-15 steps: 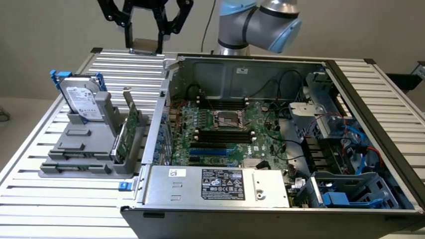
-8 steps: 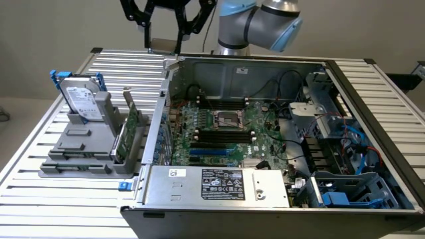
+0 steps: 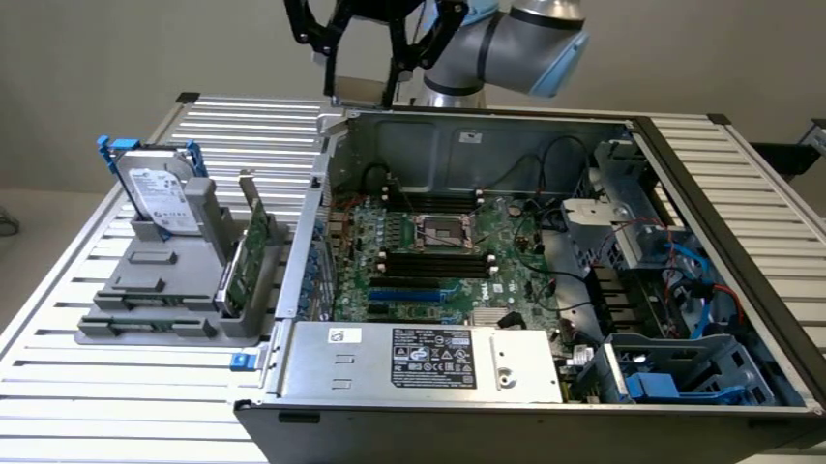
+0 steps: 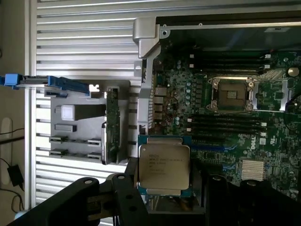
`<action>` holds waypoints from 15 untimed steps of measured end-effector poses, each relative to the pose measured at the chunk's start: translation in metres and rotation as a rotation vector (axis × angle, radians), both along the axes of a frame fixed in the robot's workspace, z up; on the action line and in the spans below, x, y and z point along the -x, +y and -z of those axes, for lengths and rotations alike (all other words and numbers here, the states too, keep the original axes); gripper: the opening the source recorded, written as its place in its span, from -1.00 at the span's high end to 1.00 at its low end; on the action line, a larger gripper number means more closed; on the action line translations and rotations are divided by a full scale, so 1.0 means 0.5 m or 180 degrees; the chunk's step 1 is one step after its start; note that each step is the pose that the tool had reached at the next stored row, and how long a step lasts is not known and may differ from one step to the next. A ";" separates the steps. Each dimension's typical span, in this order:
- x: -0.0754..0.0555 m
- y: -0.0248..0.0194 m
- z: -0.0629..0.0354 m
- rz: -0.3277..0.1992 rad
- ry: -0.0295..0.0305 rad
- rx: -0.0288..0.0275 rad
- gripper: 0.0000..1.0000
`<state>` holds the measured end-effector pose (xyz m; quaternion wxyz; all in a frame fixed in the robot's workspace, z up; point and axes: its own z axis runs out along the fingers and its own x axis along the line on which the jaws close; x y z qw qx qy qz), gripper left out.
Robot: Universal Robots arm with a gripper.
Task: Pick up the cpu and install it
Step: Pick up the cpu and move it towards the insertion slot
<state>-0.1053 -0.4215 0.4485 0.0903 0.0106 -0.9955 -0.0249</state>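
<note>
The cpu (image 4: 163, 168) is off the table, pinched in the gripper (image 4: 166, 180). The black fingers (image 4: 128, 181) press on two opposite edges, spread wide enough to span the chip. Its flat silvery top faces the wrist camera, and the printed lines run across from one finger toward the other. The chip is close to square, so no long axis stands out. A thin rim peeks out along the two free edges. Its sides lie square to the case wall and to the socket frame, not turned at an angle.

In the exterior view the gripper hangs high over the far corner of the case (image 3: 722, 280), toward the exterior view's left, near the top of the wall. The socket (image 3: 446, 235) sits in the middle of the motherboard (image 3: 497, 261) with its metal frame around it, well below and apart from the chip. Dark memory slots (image 3: 432, 259) run beside it.

Outside the case, to the exterior view's left, a grey stand (image 3: 142, 324) rests on the slatted table (image 3: 116, 396). It holds the hard drive (image 3: 165, 198) upright in a blue bracket (image 3: 119, 145). A green card (image 3: 246, 256) stands on edge between the drive and the case wall. A power supply (image 3: 427, 358) lies along the near side of the case.
</note>
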 end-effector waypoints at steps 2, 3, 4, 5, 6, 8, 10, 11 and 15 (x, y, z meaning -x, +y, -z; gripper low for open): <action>-0.018 0.0031 0.007 0.0000 0.0000 0.0004 -0.09; -0.027 0.0053 0.010 0.0000 0.0000 0.0006 -0.09; -0.036 0.0080 0.014 0.0000 0.0000 0.0006 -0.09; -0.045 0.0113 0.017 0.0000 0.0000 0.0008 -0.09; -0.054 0.0149 0.021 0.0000 0.0000 0.0008 -0.09; -0.072 0.0229 0.028 0.0000 0.0000 0.0009 -0.09; -0.090 0.0313 0.036 0.0000 0.0000 0.0009 -0.09; -0.100 0.0366 0.039 0.0000 0.0000 0.0009 -0.09; -0.131 0.0610 0.053 0.0000 0.0000 0.0009 -0.09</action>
